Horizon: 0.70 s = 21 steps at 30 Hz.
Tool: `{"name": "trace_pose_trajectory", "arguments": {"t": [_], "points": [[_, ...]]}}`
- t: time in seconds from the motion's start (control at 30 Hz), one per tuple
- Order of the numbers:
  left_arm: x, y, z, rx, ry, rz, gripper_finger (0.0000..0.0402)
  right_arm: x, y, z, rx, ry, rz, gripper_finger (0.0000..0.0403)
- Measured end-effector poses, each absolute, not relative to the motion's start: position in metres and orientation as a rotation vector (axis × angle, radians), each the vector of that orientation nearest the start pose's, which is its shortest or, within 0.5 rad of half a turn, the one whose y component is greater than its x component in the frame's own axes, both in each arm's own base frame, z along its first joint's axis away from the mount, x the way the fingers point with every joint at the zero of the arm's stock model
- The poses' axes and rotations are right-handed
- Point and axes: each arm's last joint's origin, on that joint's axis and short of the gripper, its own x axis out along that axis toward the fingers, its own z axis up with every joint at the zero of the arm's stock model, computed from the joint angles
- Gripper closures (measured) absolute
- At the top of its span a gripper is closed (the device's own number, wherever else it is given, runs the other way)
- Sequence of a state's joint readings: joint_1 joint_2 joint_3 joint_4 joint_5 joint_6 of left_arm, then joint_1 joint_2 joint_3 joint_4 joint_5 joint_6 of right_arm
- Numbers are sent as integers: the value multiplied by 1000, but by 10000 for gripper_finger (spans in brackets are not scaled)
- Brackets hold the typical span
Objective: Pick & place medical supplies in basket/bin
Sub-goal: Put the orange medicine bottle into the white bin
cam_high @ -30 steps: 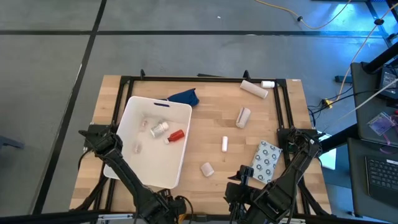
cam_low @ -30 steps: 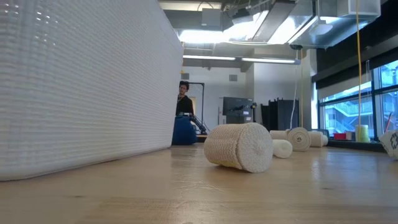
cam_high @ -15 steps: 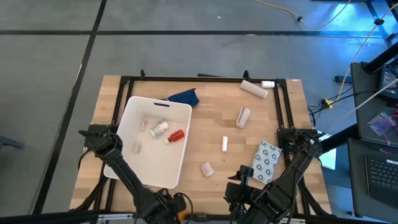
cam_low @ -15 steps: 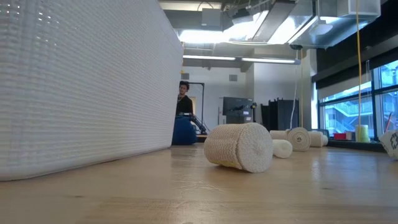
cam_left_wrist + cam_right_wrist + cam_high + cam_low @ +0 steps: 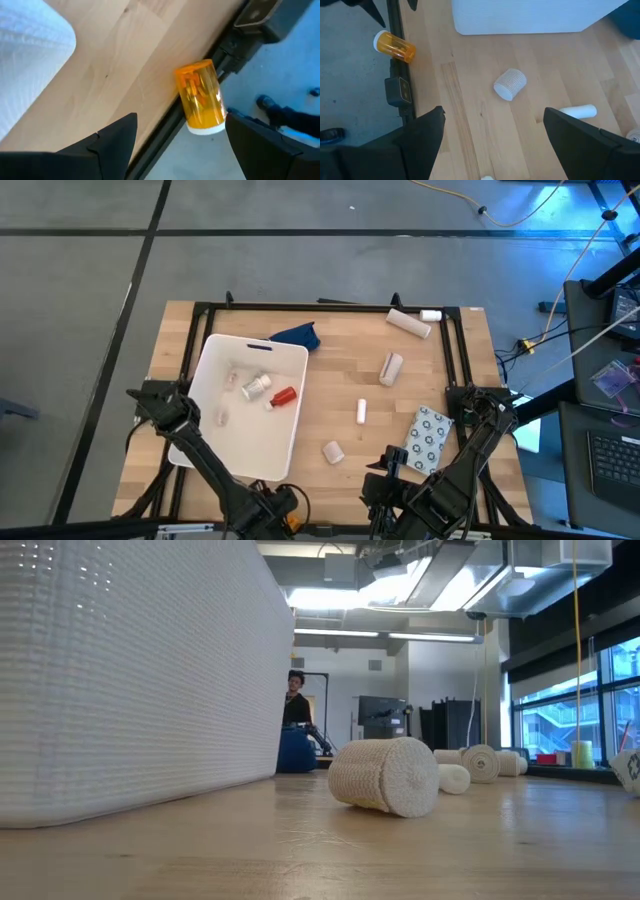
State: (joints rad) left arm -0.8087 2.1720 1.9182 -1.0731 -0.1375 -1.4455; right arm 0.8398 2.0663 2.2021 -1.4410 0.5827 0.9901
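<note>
1. The left gripper (image 5: 182, 142) hangs at the table's near edge with its two dark fingers spread wide and nothing between them. Just ahead lies the translucent orange pill bottle with a white cap (image 5: 200, 97), on its side across the black metal frame rail (image 5: 165, 132) at the edge of the wooden table (image 5: 115, 65).
2. Judged step: picking up that bottle. Bring the fingers down astride its round body, across its length, not over the cap.
3. It looks likely to roll, and the rail runs crosswise beneath it; close slowly.
4. The large white rectangular plastic tub (image 5: 290, 410) sits close by, on the left half of the table, already holding a small red bottle (image 5: 284, 397) and white bottles. Lift clear of its rim before releasing.
5. The right gripper (image 5: 492, 142) waits, also wide and empty, above a beige bandage roll (image 5: 510, 84) near the tub's corner.
</note>
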Motion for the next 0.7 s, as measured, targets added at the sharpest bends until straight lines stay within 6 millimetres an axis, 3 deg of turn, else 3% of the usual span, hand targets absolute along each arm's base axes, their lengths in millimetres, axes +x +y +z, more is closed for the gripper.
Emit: {"name": "trace_pose_trajectory", "arguments": {"t": [0.27,0.43,0.7], "points": [[314,-320,213,-711,1294,456,105,282,290,340,53,944,-268,65],[318,-325,213,-751,1272,410,107,282,290,340,54,944,-269,65],[316,-316,212,-688,1285,474,107,283,289,340,55,944,-271,65]]}}
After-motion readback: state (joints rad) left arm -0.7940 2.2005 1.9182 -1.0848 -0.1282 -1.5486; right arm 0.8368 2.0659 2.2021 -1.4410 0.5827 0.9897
